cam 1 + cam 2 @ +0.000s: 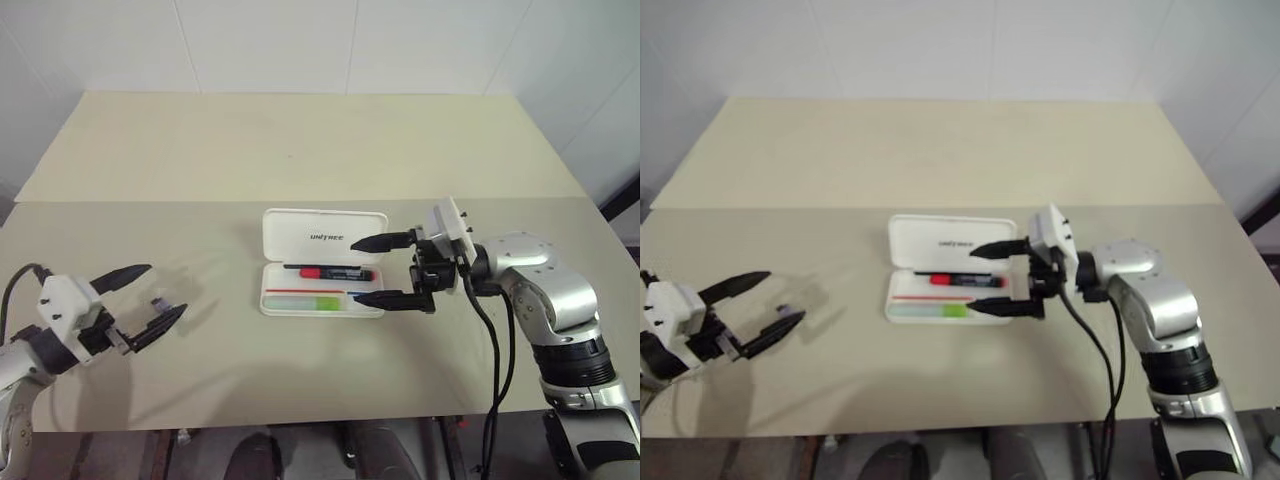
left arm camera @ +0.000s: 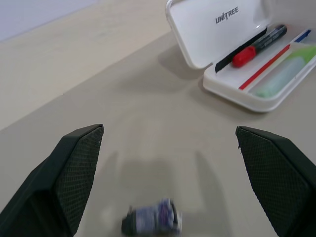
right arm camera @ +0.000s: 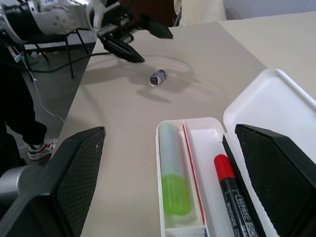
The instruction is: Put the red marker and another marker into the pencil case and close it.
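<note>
**A:** On the beige table (image 1: 300,150), the pencil case (image 1: 322,232) lies open, lid flat back. We see the red marker (image 1: 328,272) in the compartment nearest the hinge and the lime-green highlighter (image 1: 305,302) in the front one, beside a thin red stick (image 3: 191,163). Both of our claws stand spread wide and hold nothing: the right gripper (image 1: 384,270) sits just off the case's right end, the left gripper (image 1: 142,297) well away to the left, near a small dark object (image 3: 158,77).

**B:** So only the lid is left. What do we risk?

**A:** By our reading, a push from the end could slide the light case across the table instead of folding it. A fingertip dipping into the tray could flick the red marker out.

**B:** And the hinge?

**A:** If the lid is pressed off-centre, it may come down without latching. The markers seem to lie level with the tray, though we cannot be sure.
</note>
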Action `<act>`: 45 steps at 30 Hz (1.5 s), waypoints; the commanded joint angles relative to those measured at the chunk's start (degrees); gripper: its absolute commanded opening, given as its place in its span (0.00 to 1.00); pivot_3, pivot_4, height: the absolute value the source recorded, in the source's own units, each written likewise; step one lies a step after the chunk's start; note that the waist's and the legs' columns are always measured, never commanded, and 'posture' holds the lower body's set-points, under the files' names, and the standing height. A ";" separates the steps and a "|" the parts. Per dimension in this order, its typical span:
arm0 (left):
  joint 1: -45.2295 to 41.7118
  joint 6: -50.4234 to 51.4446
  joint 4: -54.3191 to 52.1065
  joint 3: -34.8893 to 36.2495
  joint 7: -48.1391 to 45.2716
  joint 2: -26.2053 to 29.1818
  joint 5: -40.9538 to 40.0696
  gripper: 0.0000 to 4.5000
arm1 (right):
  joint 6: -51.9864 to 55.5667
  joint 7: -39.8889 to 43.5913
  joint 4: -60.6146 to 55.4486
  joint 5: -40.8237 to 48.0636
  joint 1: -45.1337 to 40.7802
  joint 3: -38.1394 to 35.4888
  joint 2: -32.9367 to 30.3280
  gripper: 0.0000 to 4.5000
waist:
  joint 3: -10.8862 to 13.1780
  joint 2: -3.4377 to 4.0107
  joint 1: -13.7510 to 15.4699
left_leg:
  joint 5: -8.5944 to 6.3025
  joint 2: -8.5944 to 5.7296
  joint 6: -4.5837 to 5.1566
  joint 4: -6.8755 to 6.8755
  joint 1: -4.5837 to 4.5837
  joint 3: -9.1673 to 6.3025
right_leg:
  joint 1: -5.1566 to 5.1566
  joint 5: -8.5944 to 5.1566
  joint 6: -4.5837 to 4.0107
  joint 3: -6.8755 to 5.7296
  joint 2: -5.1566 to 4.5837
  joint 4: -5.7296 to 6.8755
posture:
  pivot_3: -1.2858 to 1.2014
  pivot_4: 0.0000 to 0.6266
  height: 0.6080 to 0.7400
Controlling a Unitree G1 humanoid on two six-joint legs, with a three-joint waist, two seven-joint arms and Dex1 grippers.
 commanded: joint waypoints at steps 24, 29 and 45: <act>-12.87 -8.60 28.34 -8.01 -8.75 2.99 4.42 1.00 | -3.48 -6.12 -6.09 0.85 4.22 -1.72 -1.67 0.99 | 0.00 0.00 0.31 | -0.02 0.08 -0.06 -0.03 0.03 -0.06 | -0.02 -0.07 -0.17 -0.32 -0.09 0.09 | 0.52 0.24 1.00; -12.12 -9.63 29.36 -7.86 -8.71 2.66 4.72 0.78 | -4.38 -6.50 -5.83 0.62 4.80 -1.80 -1.79 1.00 | 0.00 0.00 0.39 | -0.02 0.06 -0.06 -0.02 0.02 -0.06 | -0.02 -0.07 -0.18 -0.42 -0.17 0.09 | 0.52 0.24 1.00; -10.44 -11.19 27.68 -8.59 -6.90 1.21 4.61 0.32 | -6.80 -5.70 -4.58 0.02 4.49 -0.70 -1.43 1.00 | -0.01 0.02 0.45 | -0.02 0.03 -0.07 -0.03 0.06 -0.10 | -0.01 -0.08 -0.43 -1.63 -0.75 0.18 | 0.52 0.24 1.00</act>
